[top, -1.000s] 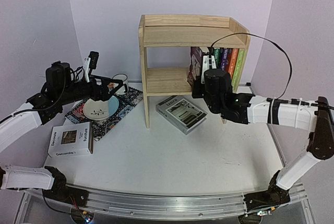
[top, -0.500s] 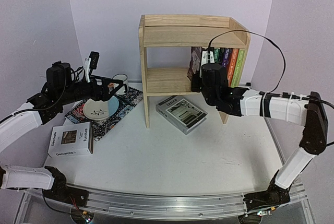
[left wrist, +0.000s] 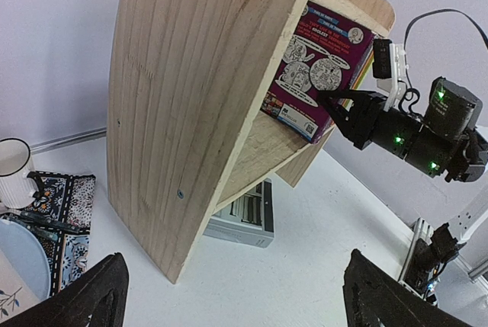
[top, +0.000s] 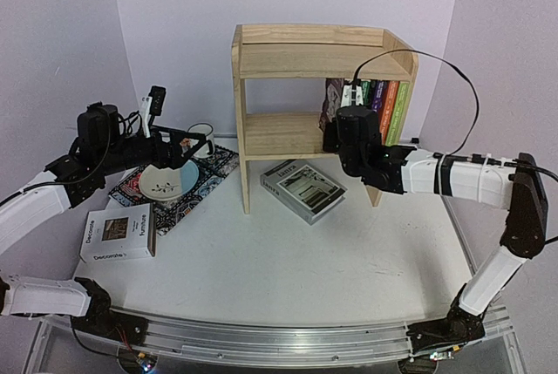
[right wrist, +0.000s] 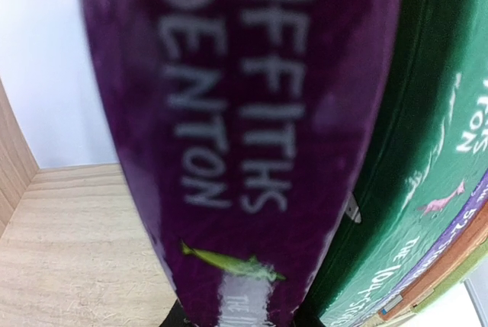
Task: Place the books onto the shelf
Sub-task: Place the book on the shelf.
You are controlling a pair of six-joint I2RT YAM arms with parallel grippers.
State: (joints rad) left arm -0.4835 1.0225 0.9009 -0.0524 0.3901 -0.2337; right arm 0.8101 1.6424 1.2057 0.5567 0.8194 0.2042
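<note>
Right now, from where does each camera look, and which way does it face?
Top external: above, behind the bases, facing down at table and shelf; left arm and right arm show.
Left wrist: on the left arm, facing the shelf's side and purple book; open left fingers show.
Right wrist: against that book's spine; own fingers barely show.
Shared: top and left wrist both see the right fingers on that book.

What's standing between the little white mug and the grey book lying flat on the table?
The shelf's side panel stands between the mug and the grey book, plainest in the top external view.
</note>
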